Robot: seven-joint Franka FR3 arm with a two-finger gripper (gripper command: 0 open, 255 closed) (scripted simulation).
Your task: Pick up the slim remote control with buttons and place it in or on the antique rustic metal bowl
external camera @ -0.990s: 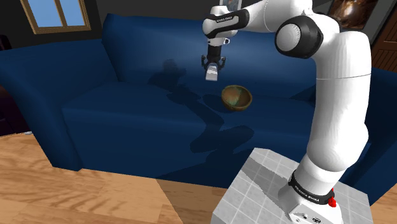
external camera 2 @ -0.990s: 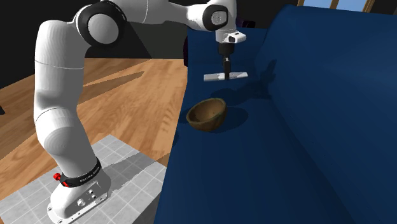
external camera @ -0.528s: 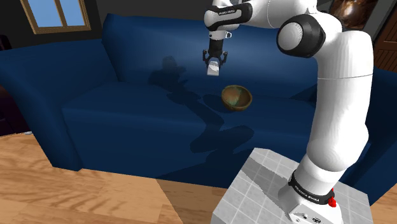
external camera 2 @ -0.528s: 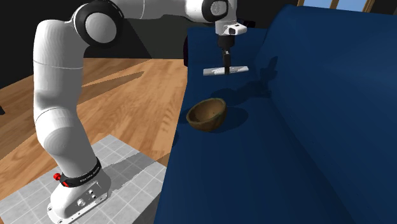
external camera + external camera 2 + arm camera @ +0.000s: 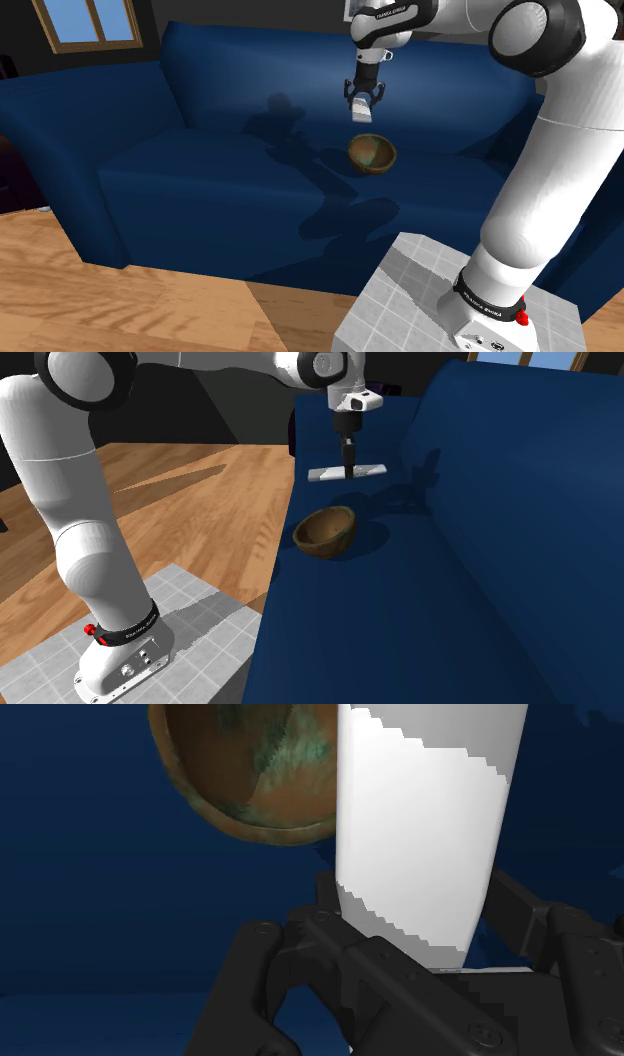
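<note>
The black claw (image 5: pixel 361 102) is clamped on a slim white remote (image 5: pixel 361 114) and holds it level in the air above the blue sofa (image 5: pixel 200 175) seat. A brown, green-stained bowl (image 5: pixel 372 153) sits on the cushion near and below it.

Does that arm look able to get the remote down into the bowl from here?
Probably yes. The jaws clasp the white remote in the air near the brown bowl, open side up; nothing on the blue sofa stands between them.
</note>
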